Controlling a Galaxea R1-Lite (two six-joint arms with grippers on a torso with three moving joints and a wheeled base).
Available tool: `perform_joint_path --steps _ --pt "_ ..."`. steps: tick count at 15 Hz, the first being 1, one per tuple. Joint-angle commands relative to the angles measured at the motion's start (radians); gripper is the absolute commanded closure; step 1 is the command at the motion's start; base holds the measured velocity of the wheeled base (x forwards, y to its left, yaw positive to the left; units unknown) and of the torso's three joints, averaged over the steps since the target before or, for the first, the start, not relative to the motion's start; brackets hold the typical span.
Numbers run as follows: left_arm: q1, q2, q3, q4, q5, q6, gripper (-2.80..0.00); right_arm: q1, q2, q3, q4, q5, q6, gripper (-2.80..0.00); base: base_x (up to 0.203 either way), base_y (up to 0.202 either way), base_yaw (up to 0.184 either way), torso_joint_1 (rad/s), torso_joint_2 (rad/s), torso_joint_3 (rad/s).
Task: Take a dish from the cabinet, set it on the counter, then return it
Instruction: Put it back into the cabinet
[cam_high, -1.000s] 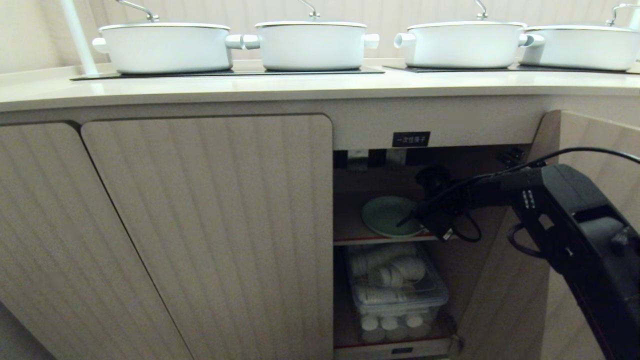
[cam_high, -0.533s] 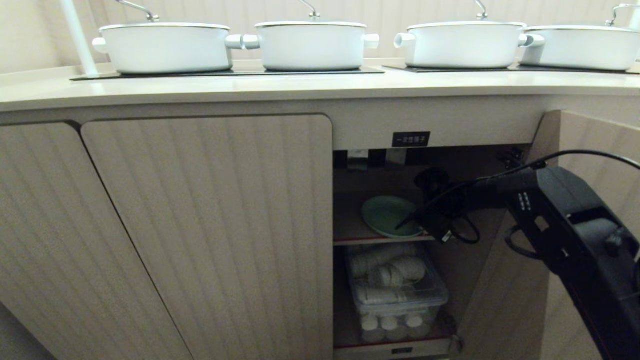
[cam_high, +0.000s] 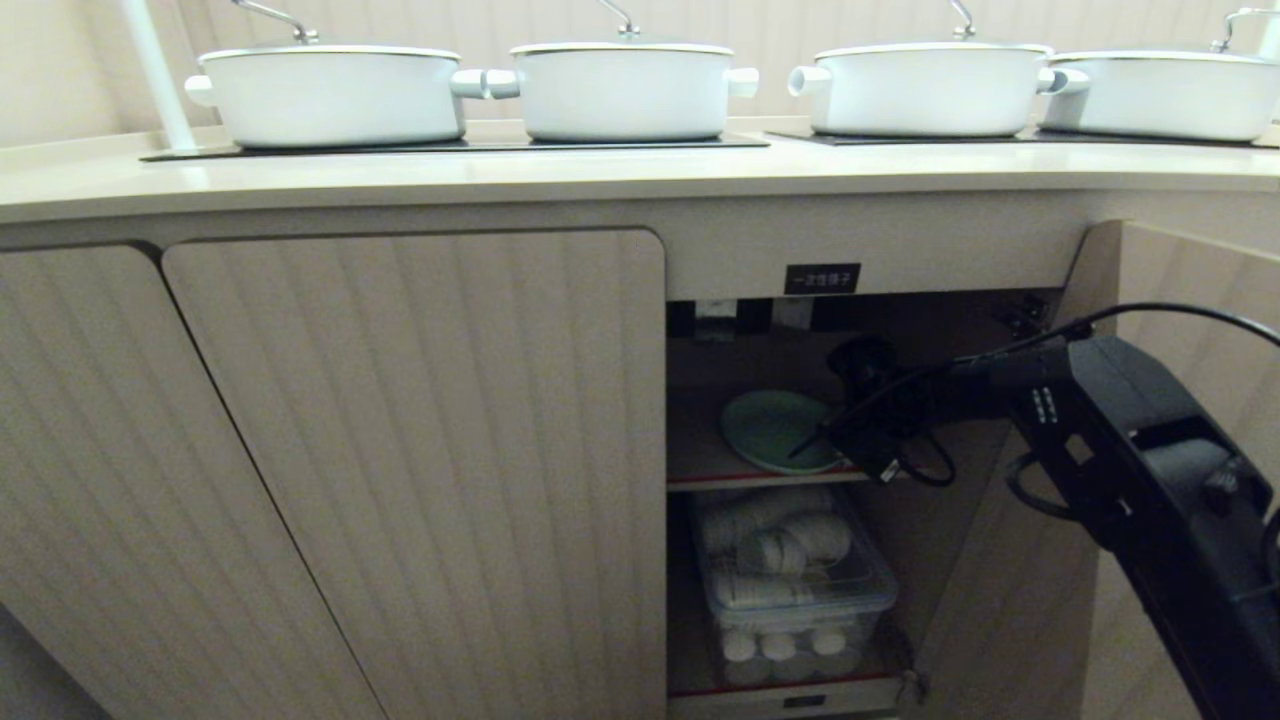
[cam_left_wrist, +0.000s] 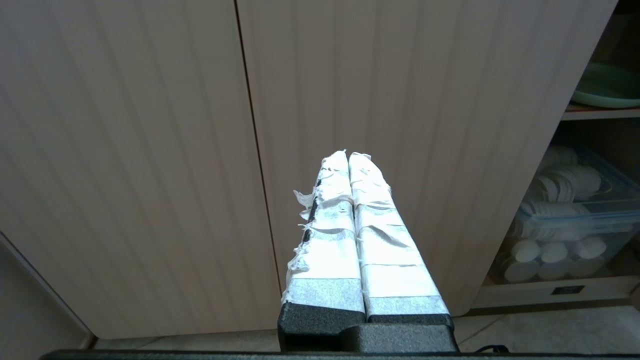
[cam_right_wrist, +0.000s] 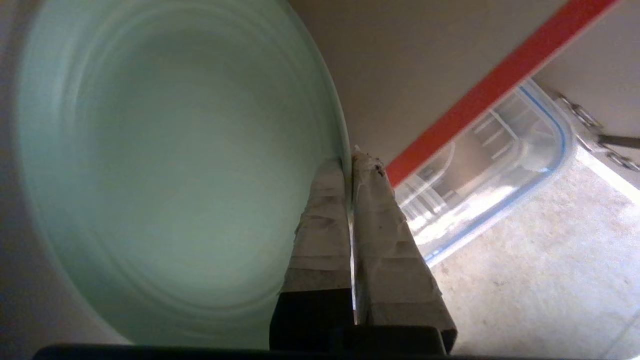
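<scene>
In the head view, the beige wood-grain cabinet (cam_high: 860, 330) with the small black label stands open at centre right of the frame, its ribbed door (cam_high: 1190, 290) swung out at the right edge. The round, shallow, pale mint-green dish (cam_high: 765, 430) sits on the inner shelf (cam_high: 700, 470), just right of the frame's middle. The black right arm reaches in from the lower right, and the right end effector (cam_high: 805, 442) meets the dish at its right rim. The right wrist view shows its tape-wrapped fingers (cam_right_wrist: 320, 220) clenched on the thin rim of the dish (cam_right_wrist: 175, 165), one above and one beneath it, by the shelf's red front edge (cam_right_wrist: 500, 75).

Below the shelf, a clear plastic box (cam_high: 800, 580) holds white round items. Along the top of the frame, the long pale-beige bench (cam_high: 600, 175) carries four white lidded pots (cam_high: 625, 90) on black glass panels.

In the left wrist view, the left end effector (cam_left_wrist: 348, 155) is clenched on nothing, facing the closed ribbed doors (cam_left_wrist: 150, 150).
</scene>
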Motion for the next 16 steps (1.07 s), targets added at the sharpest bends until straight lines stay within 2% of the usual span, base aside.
perform_joint_path --steps 1,16 --pt "0.0 0.0 0.0 0.0 0.0 0.0 0.0 0.0 0.003 -0.001 0.001 -0.001 0.005 0.0 0.0 0.0 0.0 0.0 0.0 0.0" --pt "0.0 0.0 0.0 0.0 0.0 0.0 0.0 -0.001 0.014 -0.009 -0.076 -0.006 0.001 0.0 0.0 0.0 0.0 0.0 0.0 0.0"
